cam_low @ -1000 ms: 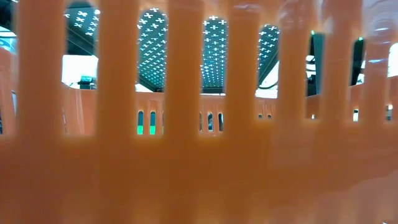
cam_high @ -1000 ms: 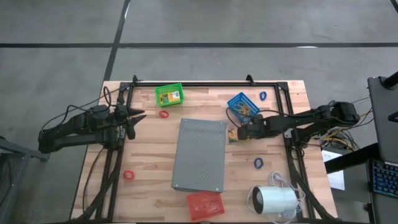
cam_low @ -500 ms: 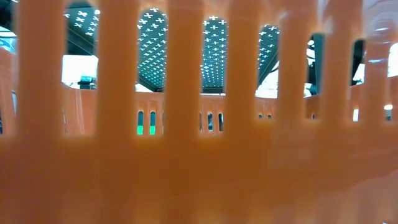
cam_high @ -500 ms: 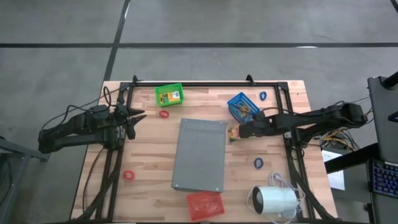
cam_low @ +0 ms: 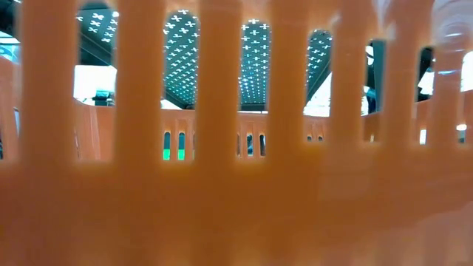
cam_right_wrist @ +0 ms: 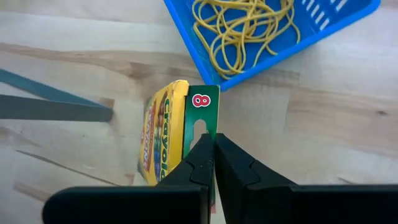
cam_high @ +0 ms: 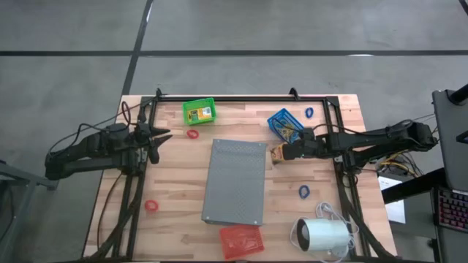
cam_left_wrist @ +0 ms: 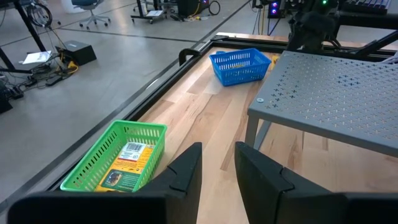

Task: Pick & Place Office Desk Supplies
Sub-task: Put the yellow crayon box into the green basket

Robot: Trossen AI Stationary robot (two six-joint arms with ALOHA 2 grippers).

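Note:
A yellow crayon box [cam_right_wrist: 163,132] with a green hang tab sits in my right gripper [cam_right_wrist: 214,142], which is shut on it. In the high view that gripper [cam_high: 284,153] is between the grey slab and a blue basket [cam_high: 285,124] holding tan rubber bands [cam_right_wrist: 242,31]. A second crayon box [cam_left_wrist: 127,163] lies in the green basket [cam_high: 199,112]. Red rings [cam_high: 192,134] [cam_high: 151,206] and blue rings [cam_high: 309,112] [cam_high: 304,191] lie flat on the table. My left gripper [cam_left_wrist: 217,163] is open and waits near the table's left edge [cam_high: 159,142]. My right gripper pinches the crayon box's green hang tab [cam_right_wrist: 203,118], at one end of the box, between its two fingers [cam_right_wrist: 200,155]. The fingers come from above, slanting from the table's right. The box is turned on its edge; whether it is off the table I cannot tell.
The big grey perforated slab [cam_high: 235,181] stands on legs mid-table. A red basket [cam_high: 241,241] at the near edge blocks the low view [cam_low: 236,207]. A white cylinder with a cord [cam_high: 322,235] lies near right. A black frame [cam_high: 241,98] edges the table.
My right gripper has carried the crayon box a short way toward the table's far edge and the blue basket, staying shut on it, while the gripper rose.

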